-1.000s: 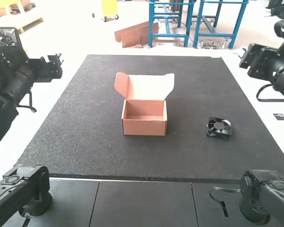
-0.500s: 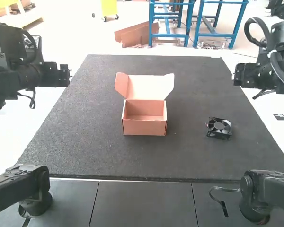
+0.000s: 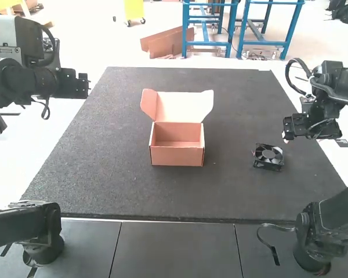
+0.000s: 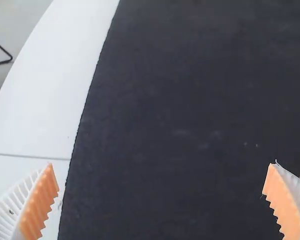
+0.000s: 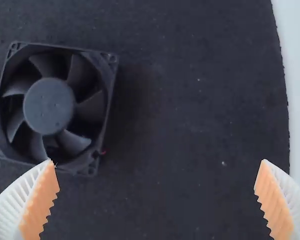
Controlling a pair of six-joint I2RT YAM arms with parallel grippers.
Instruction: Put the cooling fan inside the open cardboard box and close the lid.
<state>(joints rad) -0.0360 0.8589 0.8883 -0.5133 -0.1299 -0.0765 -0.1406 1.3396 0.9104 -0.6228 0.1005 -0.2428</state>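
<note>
Right gripper [image 5: 155, 170] wide open, empty, fan [image 5: 52, 107] off-centre beneath it; descending here risks clipping its frame and skidding it; left gripper [image 4: 160, 175] likewise open, empty.

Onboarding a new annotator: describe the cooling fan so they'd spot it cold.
A dark mat covers the table, with an open cardboard box, lid up, near its middle. To the box's right, on the right arm's side, the cooling fan lies face up on the mat. It is small, square and black, with curved blades around a round hub, unlike the tall tan box.
</note>
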